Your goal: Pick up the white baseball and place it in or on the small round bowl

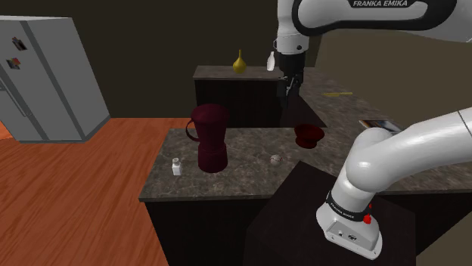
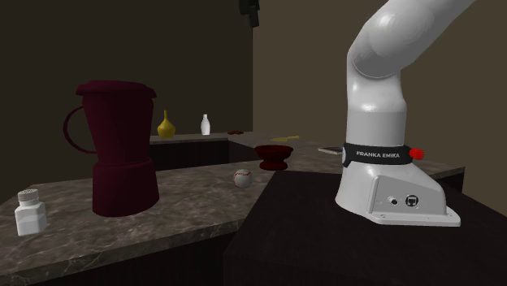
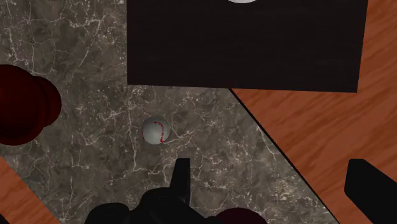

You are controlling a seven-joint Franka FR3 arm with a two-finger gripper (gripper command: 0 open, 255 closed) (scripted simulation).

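We found the gripper (image 1: 288,91) hanging high above the table (image 1: 246,155), its fingers (image 3: 181,181) spread wide with nothing between them. The white baseball (image 3: 154,131) lay on the dark marbled top, near the corner of the black stand (image 1: 295,204) and apart from everything else. In the wrist view it sat to one side of the fingers, outside the gap rather than under it. The small dark red bowl (image 1: 308,134) stood a little beyond the ball. The tall dark red pitcher (image 1: 209,136) stood toward the shoulder view's left, with a small white shaker (image 1: 176,167) nearer the table's edge.

We judged the step in hand to be the approach. To do it well, we thought the hand should first slide across until the ball sat midway between the fingers, and only then descend straight down at the same wide opening. A ball rolls at the slightest nudge, so neither fingertip should brush it on the way down. Both should reach below its widest part, close to the table without scraping, and then close evenly. The stand's corner beside the ball called for care with the finger on that side.
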